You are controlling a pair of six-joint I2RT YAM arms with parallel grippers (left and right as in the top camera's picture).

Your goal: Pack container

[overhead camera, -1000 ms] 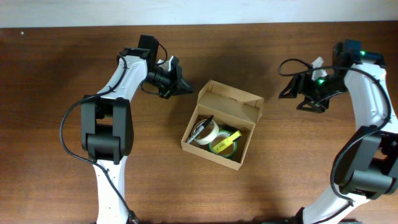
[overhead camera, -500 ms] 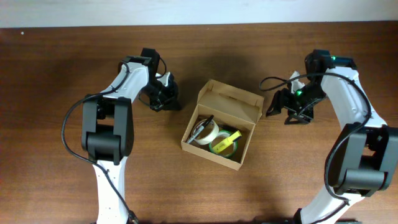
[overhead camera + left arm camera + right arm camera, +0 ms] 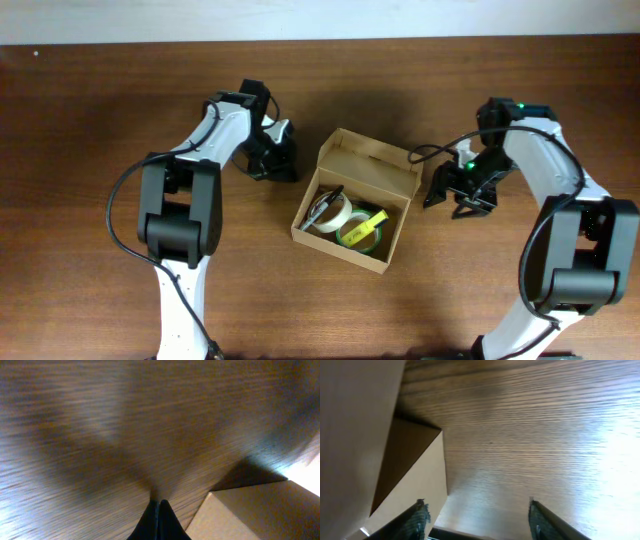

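Observation:
The container (image 3: pixel 402 215) is a tan cardboard box in the middle of the table, lid flap (image 3: pixel 372 158) standing open at its far side. Inside lie tape rolls (image 3: pixel 345 222) and a dark pen (image 3: pixel 325 203). My left gripper (image 3: pixel 284 160) is shut and empty, just left of the box's far left corner; the left wrist view shows its tips (image 3: pixel 159 510) pressed together next to a box corner (image 3: pixel 250 510). My right gripper (image 3: pixel 440 192) is open, right of the flap's right end; the right wrist view shows its fingers (image 3: pixel 477 515) apart beside the box wall (image 3: pixel 420 485).
The wooden table (image 3: pixel 100 120) runs wide on both sides of the box. A pale wall edge (image 3: pixel 320 20) borders the far side. Cables loop off both arms.
Both grippers have moved down toward the box. The left one came down to the box's corner. The right one came left and down to the flap's right end.

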